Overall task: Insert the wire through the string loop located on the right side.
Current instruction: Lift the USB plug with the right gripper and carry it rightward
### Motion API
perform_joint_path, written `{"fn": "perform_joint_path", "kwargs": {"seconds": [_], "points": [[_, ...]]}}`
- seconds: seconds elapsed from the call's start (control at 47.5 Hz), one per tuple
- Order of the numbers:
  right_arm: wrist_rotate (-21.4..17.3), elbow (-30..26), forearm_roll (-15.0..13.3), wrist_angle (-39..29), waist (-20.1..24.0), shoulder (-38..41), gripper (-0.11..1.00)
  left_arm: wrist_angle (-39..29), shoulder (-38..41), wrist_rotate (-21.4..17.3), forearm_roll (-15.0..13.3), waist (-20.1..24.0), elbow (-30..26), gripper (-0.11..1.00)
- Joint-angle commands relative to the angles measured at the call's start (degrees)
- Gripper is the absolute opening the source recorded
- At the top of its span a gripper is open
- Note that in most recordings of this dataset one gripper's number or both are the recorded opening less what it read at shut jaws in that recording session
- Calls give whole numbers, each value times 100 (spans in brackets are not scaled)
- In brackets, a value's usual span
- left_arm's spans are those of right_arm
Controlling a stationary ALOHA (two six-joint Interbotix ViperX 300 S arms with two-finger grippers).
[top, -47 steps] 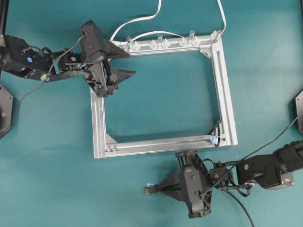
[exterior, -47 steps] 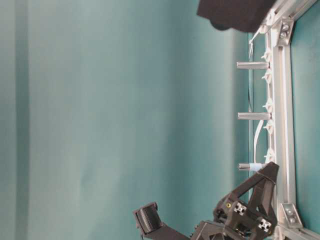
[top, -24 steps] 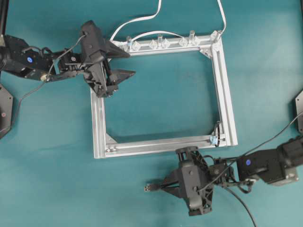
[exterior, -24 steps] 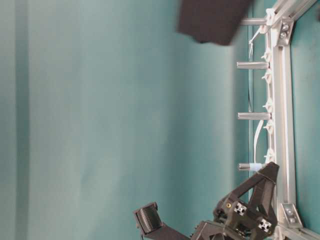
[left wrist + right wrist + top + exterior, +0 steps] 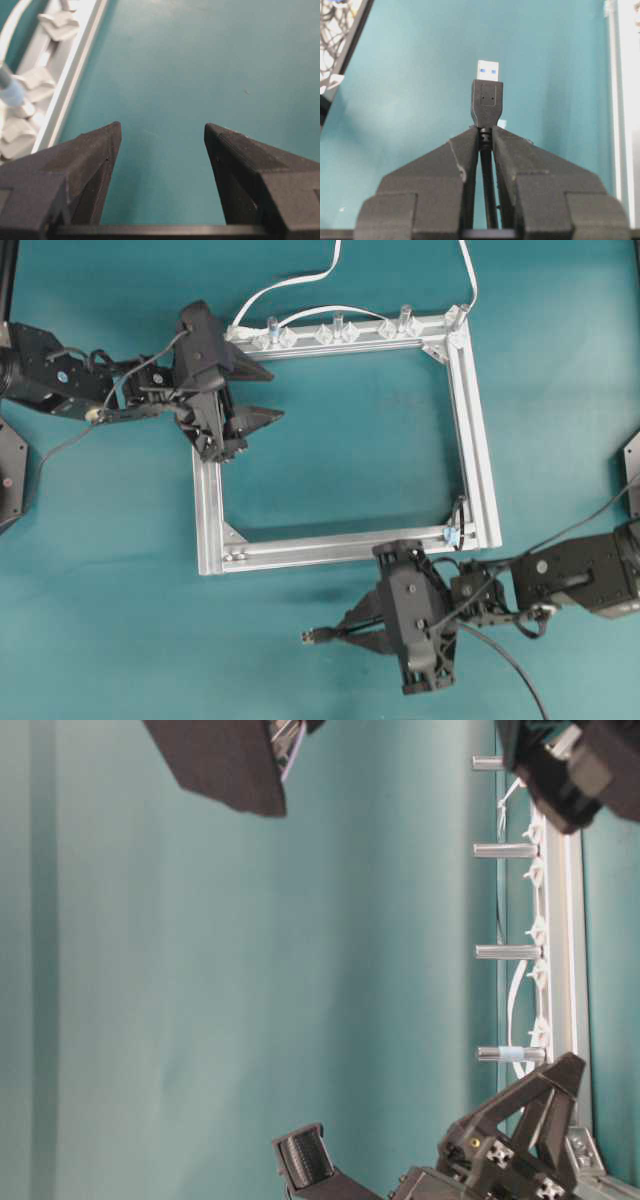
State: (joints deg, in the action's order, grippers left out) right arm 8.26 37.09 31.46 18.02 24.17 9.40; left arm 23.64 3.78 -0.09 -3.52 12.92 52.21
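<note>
Teal matting covers the whole table (image 5: 110, 570), and on it we see a rectangular frame of pale aluminium rail (image 5: 478, 440), its inside bare and wide.

At the frame's ten o'clock corner our left gripper (image 5: 262, 392) hangs with its black fingers (image 5: 90, 160) spread wide and nothing between them; in the left wrist view only teal surface shows in the gap, with the frame's top rail and its clear plastic pegs (image 5: 335, 332) running along the left edge. Two flat white cables (image 5: 300, 280) leave that top rail toward twelve o'clock.

At six o'clock, just outside the frame's bottom rail, our right gripper (image 5: 345, 633) is pinched tight on the thin black wire with a rectangular metal-tipped plug (image 5: 487, 97). The fingers clamp the cable just behind the plug body, so the plug stands free beyond the tips; in the overhead view it points toward nine o'clock, over open matting.

The tiny dark string loop with its pale-blue base (image 5: 451, 534) sits at the frame's five o'clock corner, on the inner side where bottom and right rails meet. It lies near the right arm's wrist, well apart from the plug tip, which faces away from it. Open teal lies below and left of the plug.
</note>
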Motion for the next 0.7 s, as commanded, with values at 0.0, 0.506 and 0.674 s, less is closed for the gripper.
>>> {"fn": "perform_joint_path", "kwargs": {"seconds": [0.0,0.506,0.674], "points": [[9,-62,0,-62,0,-193,14,18,-149,26,26,-88,-79,70],[9,70,-18,-396,-18,-281,14,18,-158,35,18,-229,-79,70],[0,334,-18,-448,-18,-510,14,26,-158,44,18,-290,-79,70]]}}
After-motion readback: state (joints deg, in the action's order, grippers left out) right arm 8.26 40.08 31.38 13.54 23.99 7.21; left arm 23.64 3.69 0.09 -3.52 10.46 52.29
